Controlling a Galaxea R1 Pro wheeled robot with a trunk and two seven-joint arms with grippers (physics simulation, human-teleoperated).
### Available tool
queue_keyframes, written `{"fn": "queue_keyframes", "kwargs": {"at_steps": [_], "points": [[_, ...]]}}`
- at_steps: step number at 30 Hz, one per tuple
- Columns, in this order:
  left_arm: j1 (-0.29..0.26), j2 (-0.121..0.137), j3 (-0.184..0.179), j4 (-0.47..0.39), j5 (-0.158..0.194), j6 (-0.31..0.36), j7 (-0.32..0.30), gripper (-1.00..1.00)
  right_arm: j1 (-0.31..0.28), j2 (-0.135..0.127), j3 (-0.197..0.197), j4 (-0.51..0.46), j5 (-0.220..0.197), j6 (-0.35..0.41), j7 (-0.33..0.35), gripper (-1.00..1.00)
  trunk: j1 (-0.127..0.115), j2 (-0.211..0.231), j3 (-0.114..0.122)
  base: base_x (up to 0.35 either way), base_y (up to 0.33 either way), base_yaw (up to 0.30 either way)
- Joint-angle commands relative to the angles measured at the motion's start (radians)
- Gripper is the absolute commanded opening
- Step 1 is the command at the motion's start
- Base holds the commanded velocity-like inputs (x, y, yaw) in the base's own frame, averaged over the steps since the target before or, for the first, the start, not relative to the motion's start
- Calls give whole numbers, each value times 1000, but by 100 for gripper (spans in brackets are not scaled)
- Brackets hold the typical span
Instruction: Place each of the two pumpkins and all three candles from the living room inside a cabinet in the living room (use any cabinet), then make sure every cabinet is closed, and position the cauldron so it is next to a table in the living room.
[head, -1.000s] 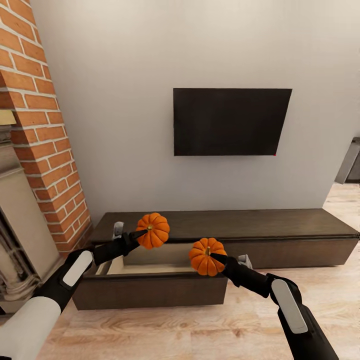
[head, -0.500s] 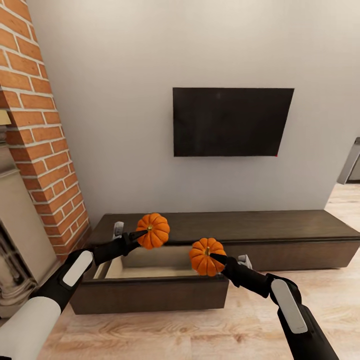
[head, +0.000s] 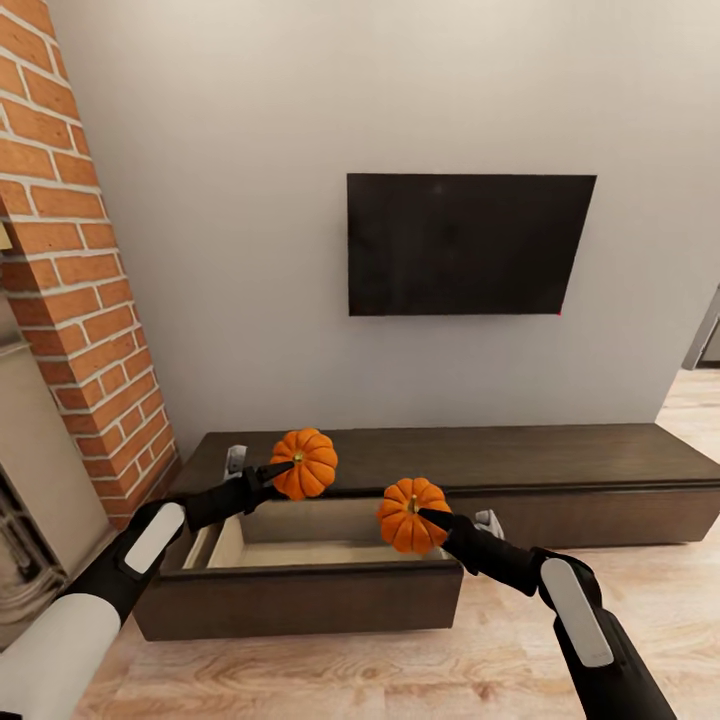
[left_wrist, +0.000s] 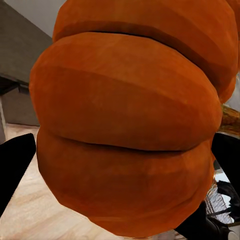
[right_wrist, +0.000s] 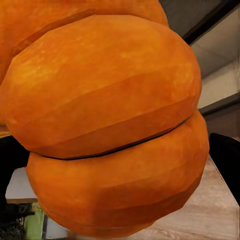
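Head view shows my two arms reaching fwd over the cabinet (head: 560, 465), each w/ one pumpkin. My left gripper (head: 283, 468) is closed on the left pumpkin (head: 305, 463); one dark fingertip lies across its front near the stem. This pumpkin hangs in the air above the back part of the open drawer (head: 300, 590), about at the level of the cabinet top. My right gripper (head: 428, 516) is closed on the right pumpkin (head: 412, 515) in the same way, finger tip at the stem. This pumpkin is lower and more to the right, above the right back corner of the drawer, not touching it.

The drawer is the left front of the cabinet, pulled out toward me. Its inside is pale beige and I see nothing lying in it, but the front panel hides the near part of the floor of it. The right front of the cabinet is shut, flush w/ the body.

Left wrist view: the left pumpkin (left_wrist: 130, 125) is very close to the lens, orange ribs, w/ my dark fingers (left_wrist: 15, 165) at both sides. Right wrist view: same for the right pumpkin (right_wrist: 110, 125), and wood floor (right_wrist: 220, 210) under it.

Behind the cabinet is a grey wall w/ a black TV (head: 465, 243) mounted on it. At the left is a brick column (head: 75, 260). The floor (head: 400, 670) is light wood.
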Motion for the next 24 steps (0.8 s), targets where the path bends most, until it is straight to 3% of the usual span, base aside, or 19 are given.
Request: {"fn": "queue_keyframes", "kwargs": {"at_steps": [1,6,8,14,24], "points": [[-1,3,-2,5,13,8,0,-100,-4,0,-1,0,5,5,-2,-100,0,-1,-1,118,39,0],[-1,7,-2,12,12,5,9,-100,-82,2,0,12,0,5,-159,-100,0,-1,-1,49,16,0],[-1,8,-2,14,11,4,10,-100,-105,7,1,20,-2,5,-192,-100,0,-1,-1,13,4,0],[-2,8,-2,32,11,3,12,-100,-137,13,9,80,1,5,-226,-100,0,-1,-1,4,1,0],[-2,8,-1,43,11,5,13,-100,-144,15,14,88,-7,3,-222,-100,0,-1,-1,0,0,0]]}}
